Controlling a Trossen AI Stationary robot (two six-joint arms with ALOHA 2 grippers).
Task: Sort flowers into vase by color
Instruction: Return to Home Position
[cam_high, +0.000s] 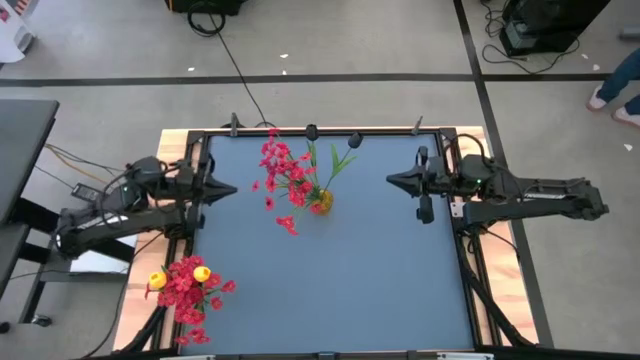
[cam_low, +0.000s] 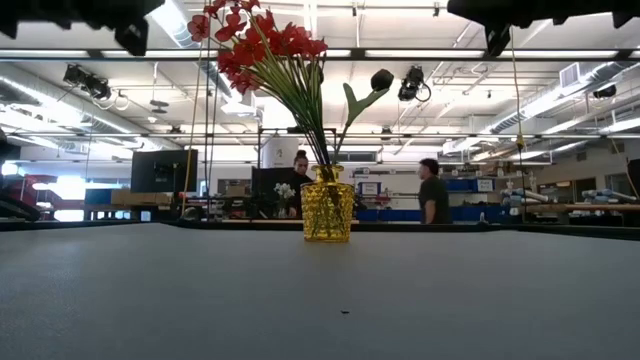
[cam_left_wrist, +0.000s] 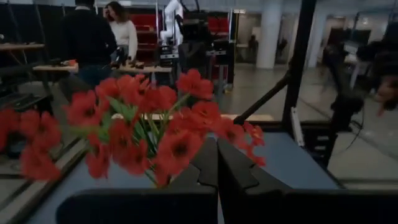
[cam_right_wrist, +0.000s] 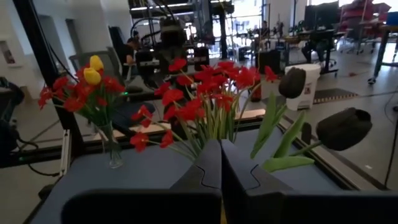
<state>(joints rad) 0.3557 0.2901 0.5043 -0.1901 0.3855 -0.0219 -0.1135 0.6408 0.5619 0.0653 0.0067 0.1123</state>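
Note:
A yellow glass vase (cam_high: 321, 203) (cam_low: 328, 205) stands on its base near the table's middle, toward the far edge. It holds red flowers (cam_high: 283, 170) (cam_low: 262, 45) (cam_left_wrist: 155, 118) (cam_right_wrist: 211, 87) and dark buds (cam_high: 353, 141) (cam_low: 381, 79) (cam_right_wrist: 345, 127) on green stems. A clear vase (cam_right_wrist: 113, 152) at the near-left corner holds red flowers (cam_high: 185, 290) and yellow tulips (cam_high: 201, 273) (cam_right_wrist: 93, 70). My left gripper (cam_high: 234, 188) (cam_left_wrist: 217, 155) hovers shut to the left of the yellow vase. My right gripper (cam_high: 390, 180) (cam_right_wrist: 221, 158) hovers shut to its right. Both point at the vase.
A black frame (cam_high: 330, 131) runs around the blue-grey table top (cam_high: 350, 280). Bare table surface lies between the yellow vase and the near edge. People (cam_low: 434, 190) stand in the room beyond the far edge.

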